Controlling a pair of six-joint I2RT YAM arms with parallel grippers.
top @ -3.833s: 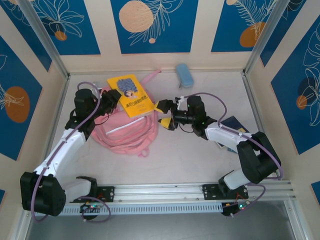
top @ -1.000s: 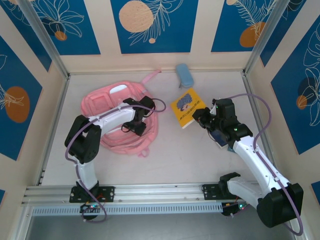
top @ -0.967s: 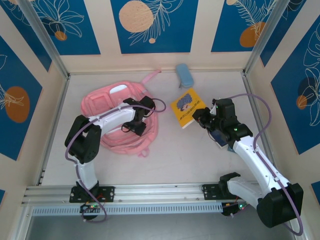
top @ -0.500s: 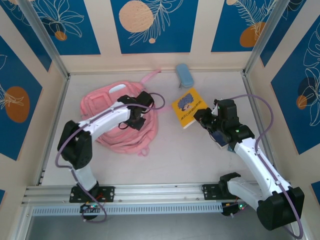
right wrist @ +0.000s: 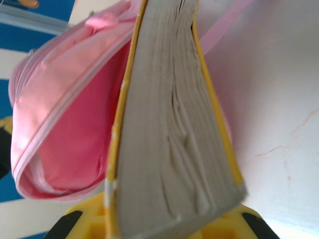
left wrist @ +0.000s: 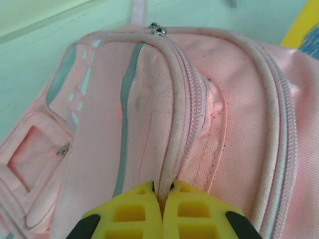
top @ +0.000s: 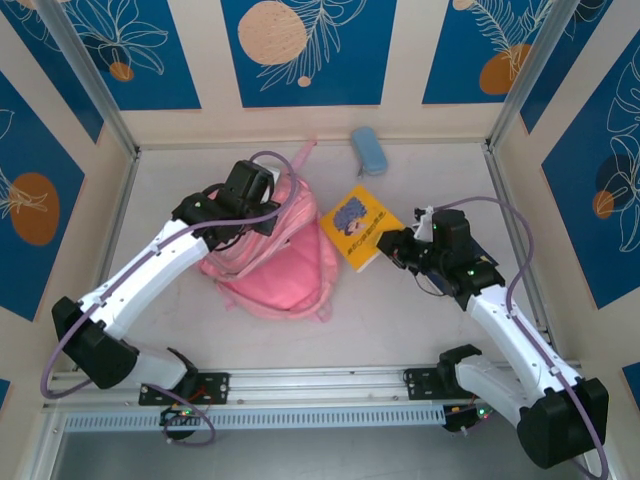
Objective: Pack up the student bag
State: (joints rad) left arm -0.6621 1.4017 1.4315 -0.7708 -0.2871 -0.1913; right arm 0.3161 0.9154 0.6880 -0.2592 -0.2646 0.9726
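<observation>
The left gripper (left wrist: 162,194) pinched the zipper rim of the student bag (top: 285,270), lying left of centre on the table (top: 400,310). The right gripper (top: 395,248) clamped a yellow book (top: 360,222) beside the opening; next it probably should slide the book inside.

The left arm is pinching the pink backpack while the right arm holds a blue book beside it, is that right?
Not quite: the book is yellow, not blue, as the top external view shows. The left gripper does pinch the pink backpack, and the right gripper holds the book beside it.
</observation>
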